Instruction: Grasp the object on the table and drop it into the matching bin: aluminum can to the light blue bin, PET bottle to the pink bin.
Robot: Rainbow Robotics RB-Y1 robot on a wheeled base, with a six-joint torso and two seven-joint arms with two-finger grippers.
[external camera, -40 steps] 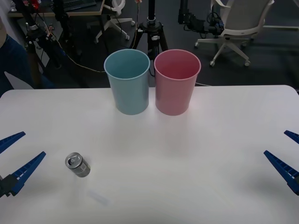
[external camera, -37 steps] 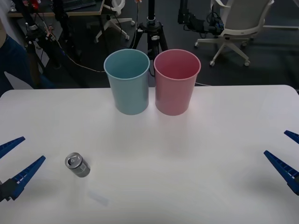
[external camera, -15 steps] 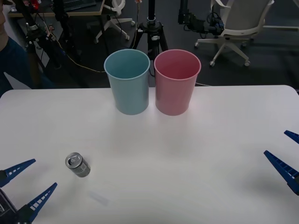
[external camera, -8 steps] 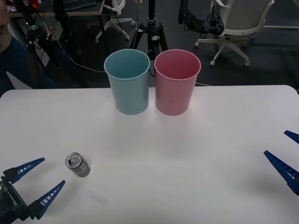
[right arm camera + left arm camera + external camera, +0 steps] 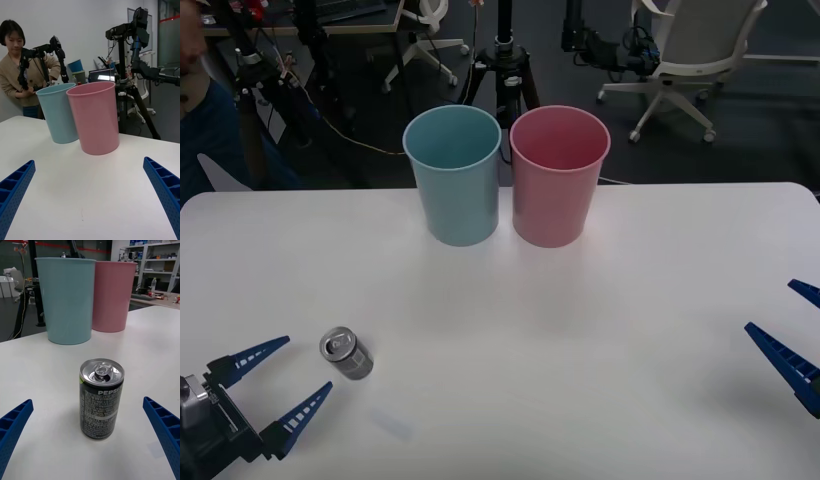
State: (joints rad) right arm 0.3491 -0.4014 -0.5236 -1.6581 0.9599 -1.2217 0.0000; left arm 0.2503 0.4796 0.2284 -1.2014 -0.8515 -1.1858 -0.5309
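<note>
Left gripper (image 5: 275, 390): near table (image 5: 580, 400) edge, fingers spread wide, holding nothing
Can (image 5: 346, 353): upright on the table just beyond it, ungrasped
Right gripper (image 5: 792, 335): parked wide at the right edge
Blue bin (image 5: 453, 175): far side, beside pink bin (image 5: 559, 176)
Left to do: grasp, carry, drop

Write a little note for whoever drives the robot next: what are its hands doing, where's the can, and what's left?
Left hand: open, low at the table's near left, aimed at the aluminum can, not touching it.
Right hand: open, idle at the right edge.
Can stands upright on the table, near left.
Light blue bin and pink bin stand side by side at the far edge.
Done: nothing grasped.
Left: grip the can, drop it into the light blue bin.
</note>
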